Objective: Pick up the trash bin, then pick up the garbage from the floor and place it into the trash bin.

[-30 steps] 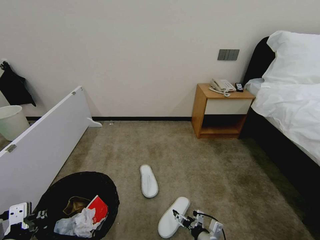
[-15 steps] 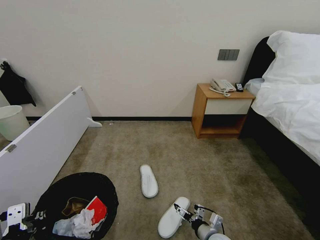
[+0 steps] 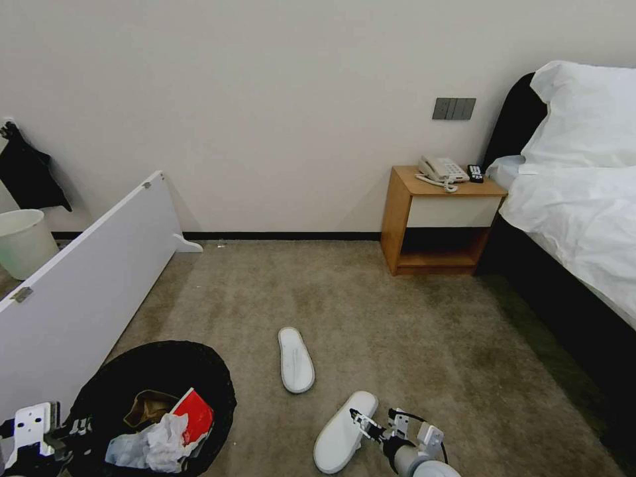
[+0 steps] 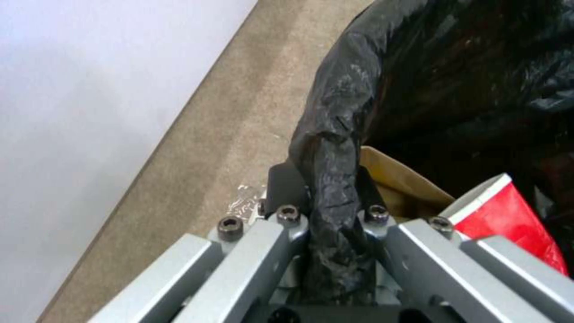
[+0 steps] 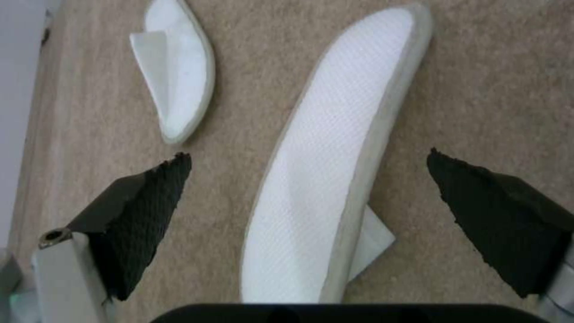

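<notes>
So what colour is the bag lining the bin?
Black, crinkly plastic bag, clearest in the left wrist view.

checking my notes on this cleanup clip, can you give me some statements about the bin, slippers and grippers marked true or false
1. The left gripper is shut on the trash bin, pinching its black bag at the rim. True.
2. The right gripper is shut on a slipper. False: its jaws are open, either side of the near slipper, not touching it.
3. Both slippers lie on the carpet. True: the far slipper also lies there.
4. The trash bin is empty. False: it holds a red paper cup, tissues and a brown box.
5. A telephone sits on the bedside table. True.
</notes>
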Tool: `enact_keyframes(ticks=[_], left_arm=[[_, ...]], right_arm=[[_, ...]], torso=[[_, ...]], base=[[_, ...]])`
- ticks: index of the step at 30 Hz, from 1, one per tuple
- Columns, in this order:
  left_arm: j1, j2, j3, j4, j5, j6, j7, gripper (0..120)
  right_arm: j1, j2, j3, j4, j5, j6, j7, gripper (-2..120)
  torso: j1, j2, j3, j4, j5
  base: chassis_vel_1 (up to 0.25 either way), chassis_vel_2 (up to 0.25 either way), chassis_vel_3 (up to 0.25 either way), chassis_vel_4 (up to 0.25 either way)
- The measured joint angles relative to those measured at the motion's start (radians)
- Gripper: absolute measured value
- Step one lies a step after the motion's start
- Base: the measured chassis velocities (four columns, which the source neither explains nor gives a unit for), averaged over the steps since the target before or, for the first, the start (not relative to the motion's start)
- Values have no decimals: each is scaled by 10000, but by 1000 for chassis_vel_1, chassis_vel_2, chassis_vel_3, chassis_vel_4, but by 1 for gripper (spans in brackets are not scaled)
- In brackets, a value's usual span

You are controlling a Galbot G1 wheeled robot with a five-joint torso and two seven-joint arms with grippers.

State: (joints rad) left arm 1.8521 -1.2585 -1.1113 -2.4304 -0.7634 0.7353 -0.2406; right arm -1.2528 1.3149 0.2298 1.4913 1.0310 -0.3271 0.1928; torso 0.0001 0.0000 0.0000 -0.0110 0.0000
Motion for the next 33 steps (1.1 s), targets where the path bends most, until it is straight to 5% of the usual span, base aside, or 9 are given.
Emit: enact_keyframes(ticks=[33], left_arm=[[91,-117,-90,-187,10,1,-12,3]], right_arm=[[1104,230,-494,-1117,-122,-672,460,100]], torso=[[0,0,0,0,0]], base=[[0,0,0,0]])
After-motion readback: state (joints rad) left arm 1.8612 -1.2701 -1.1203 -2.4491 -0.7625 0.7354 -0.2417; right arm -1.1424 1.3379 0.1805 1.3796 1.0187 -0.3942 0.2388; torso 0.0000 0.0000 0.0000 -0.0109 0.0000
